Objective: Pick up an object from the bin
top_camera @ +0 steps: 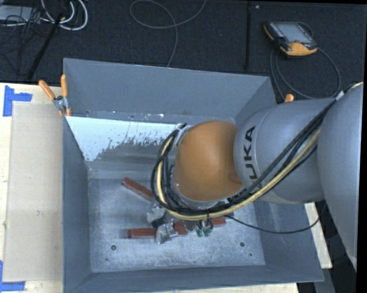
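**Gripper down among red-brown bars at bin centre**

The left part of the bin floor is bare. One red-brown bar lies at lower centre, a second bar above it. The gripper sits at the lower bar's right end; whether it is wide or narrow I cannot tell. This is probably the grasp step. Next would come a straight lift, with the walls well apart.

The grey bin is being shown as matt metal, scuffed and speckled on its floor — the orange wrist cover as smooth and glossy.
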Robot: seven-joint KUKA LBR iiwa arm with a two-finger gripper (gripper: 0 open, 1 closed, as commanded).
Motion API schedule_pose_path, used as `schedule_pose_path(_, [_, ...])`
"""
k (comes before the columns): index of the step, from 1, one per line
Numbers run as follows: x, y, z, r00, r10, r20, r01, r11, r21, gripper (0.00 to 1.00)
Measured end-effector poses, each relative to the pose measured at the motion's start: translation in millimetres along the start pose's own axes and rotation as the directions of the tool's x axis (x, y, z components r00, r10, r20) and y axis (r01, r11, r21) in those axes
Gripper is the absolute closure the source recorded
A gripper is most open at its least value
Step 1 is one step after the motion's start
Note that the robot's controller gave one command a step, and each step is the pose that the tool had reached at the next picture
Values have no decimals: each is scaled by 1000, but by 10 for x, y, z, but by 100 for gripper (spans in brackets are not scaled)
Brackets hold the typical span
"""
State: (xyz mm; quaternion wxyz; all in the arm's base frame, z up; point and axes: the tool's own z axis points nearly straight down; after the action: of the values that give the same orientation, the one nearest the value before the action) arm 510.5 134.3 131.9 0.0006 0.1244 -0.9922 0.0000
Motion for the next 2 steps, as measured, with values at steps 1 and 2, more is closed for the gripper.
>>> schedule_pose_path(1, [26, 266, -397, 976, -218, 1, 218, 976, -1, 100])
schedule_pose_path(2, [26, 262, -397, 976, -217, 1, 217, 976, -1, 100])
